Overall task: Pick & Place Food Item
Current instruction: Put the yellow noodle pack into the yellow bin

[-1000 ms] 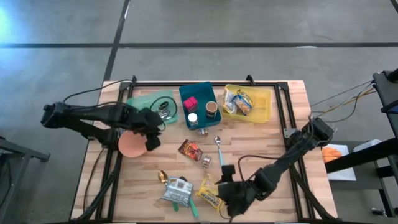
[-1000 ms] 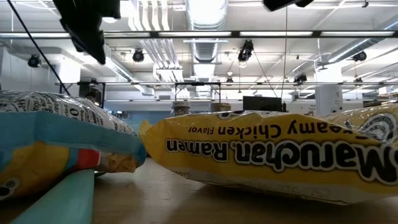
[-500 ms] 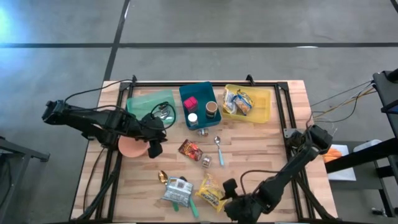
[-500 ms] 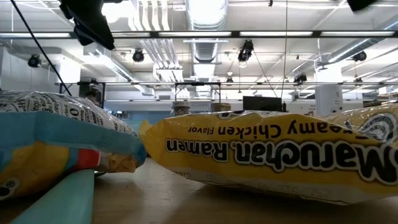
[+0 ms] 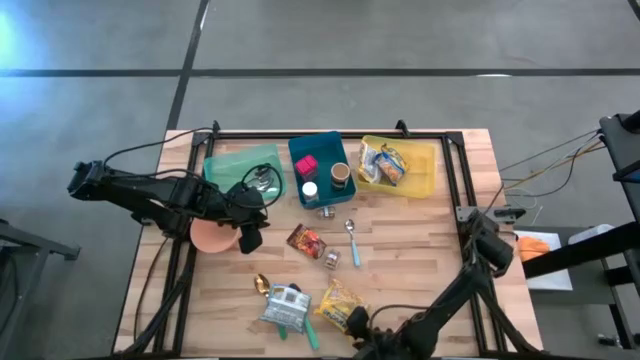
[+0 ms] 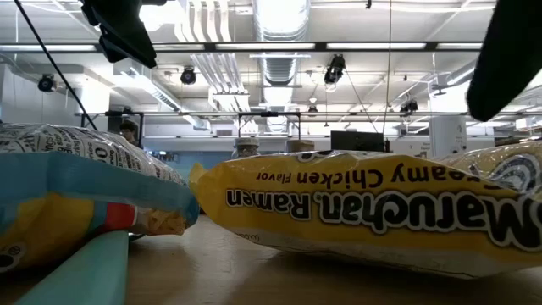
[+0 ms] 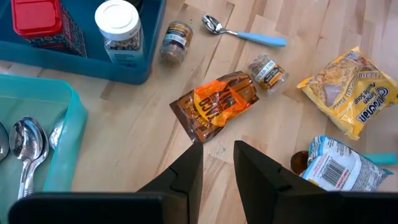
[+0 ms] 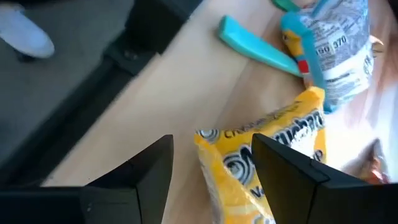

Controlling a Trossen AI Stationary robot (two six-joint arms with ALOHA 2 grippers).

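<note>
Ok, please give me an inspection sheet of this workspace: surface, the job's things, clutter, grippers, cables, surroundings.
Surface: wooden table, black frame rails.
Job's things: yellow ramen packet at the near edge; orange snack packet mid-table; yellow bin holding packets.
Clutter: blue bin with jars; green tray with spoons; loose blue-handled spoon; orange plate.
Grippers: left gripper open, empty, above the table near the snack packet; right gripper open, empty, at the ramen packet.
Cables: black leads along the left arm.
Surroundings: grey floor; a person seen in the background.

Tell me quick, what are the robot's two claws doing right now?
Left gripper: open a little, holding nothing, above the orange snack packet.
Right gripper: open, empty, by the yellow ramen pack.
</note>
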